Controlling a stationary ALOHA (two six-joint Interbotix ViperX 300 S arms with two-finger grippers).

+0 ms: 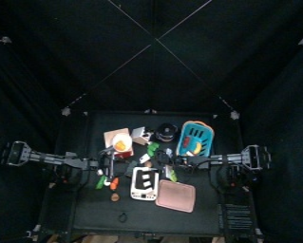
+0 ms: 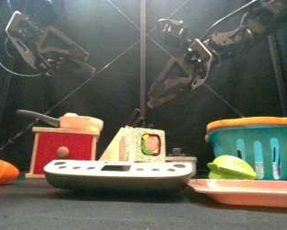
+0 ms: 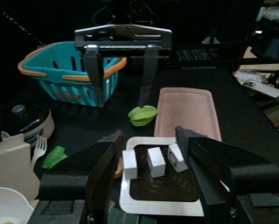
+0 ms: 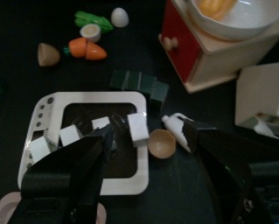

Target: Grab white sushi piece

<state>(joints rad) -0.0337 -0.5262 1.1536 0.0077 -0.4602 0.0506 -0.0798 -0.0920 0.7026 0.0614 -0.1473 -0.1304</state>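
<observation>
From above, you had the white toy cooktop (image 1: 143,182) at the table's front middle, with the pink rectangular plate (image 1: 178,197) just beside it.

From the front, your right gripper (image 2: 166,92) hung spread wide.

In the left wrist view, your left gripper (image 3: 156,172) stood spread to the left of the white sushi piece (image 3: 156,159) on that cooktop's dark centre.

In the right wrist view, only one of those white blocks (image 4: 139,129) lay between the wide jaws.
</observation>
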